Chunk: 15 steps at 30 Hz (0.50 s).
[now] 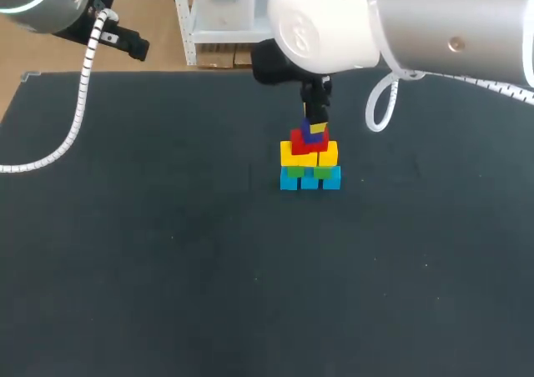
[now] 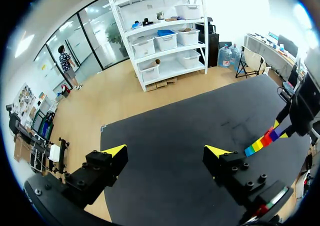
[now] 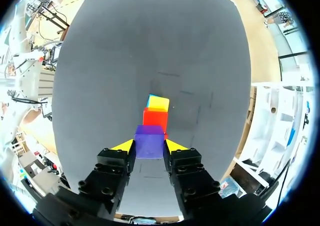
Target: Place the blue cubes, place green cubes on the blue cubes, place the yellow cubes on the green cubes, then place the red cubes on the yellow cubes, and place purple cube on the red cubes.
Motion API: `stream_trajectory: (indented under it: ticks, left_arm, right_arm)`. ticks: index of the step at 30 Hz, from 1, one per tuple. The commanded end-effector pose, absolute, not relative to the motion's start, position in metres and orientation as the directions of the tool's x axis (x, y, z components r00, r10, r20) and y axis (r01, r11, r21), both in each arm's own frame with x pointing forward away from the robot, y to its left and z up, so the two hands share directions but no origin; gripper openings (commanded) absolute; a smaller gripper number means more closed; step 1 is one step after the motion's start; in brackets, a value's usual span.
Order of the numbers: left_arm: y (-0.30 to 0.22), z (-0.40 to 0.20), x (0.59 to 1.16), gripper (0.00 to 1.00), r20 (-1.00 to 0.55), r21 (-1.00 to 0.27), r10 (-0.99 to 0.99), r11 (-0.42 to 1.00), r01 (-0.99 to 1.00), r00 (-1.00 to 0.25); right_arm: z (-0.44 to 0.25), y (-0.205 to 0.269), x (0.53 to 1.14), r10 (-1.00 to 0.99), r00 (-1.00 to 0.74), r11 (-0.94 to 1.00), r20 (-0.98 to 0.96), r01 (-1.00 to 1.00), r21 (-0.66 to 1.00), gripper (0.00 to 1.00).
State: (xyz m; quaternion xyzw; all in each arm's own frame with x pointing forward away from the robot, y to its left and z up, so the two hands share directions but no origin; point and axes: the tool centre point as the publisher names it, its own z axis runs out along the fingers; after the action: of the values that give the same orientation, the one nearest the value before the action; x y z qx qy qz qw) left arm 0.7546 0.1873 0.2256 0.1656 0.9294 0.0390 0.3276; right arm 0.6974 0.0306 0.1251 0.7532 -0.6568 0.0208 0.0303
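Purple cube (image 3: 149, 141) — pinched between the right gripper's (image 3: 149, 147) fingers, sitting topmost over the red cubes (image 1: 302, 143); contact unclear. Handling: lower straight, centre it on the red, ease the fingers off evenly, and lift vertically so nothing shifts. Left gripper (image 2: 166, 152) — jaws spread, empty, well apart.

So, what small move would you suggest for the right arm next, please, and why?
Probably ease the right gripper straight down a touch, then open it. It is shut on the small purple cube, holding it from both sides directly above the red cubes. I cannot tell whether the cube already rests on them, so a gentle descent before release seems safest.
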Motion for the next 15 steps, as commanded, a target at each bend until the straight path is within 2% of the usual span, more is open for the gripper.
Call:
stream_trajectory:
  ticks: [1, 15]
  left_arm:
    - [0.1882, 0.2260, 0.7541, 1.00, -0.595, 0.181, 0.335, 0.941, 0.285, -0.730]
    - [0.1882, 0.2260, 0.7541, 1.00, -0.595, 0.181, 0.335, 0.941, 0.285, -0.730]
  right_arm:
    - [0.1253, 0.0308, 0.6992, -0.989, 0.135, -0.133, 0.067, -0.991, 0.020, 0.30]
    - [0.1255, 0.0326, 0.7019, -0.990, 0.132, -0.131, 0.059, -0.991, 0.014, 0.32]
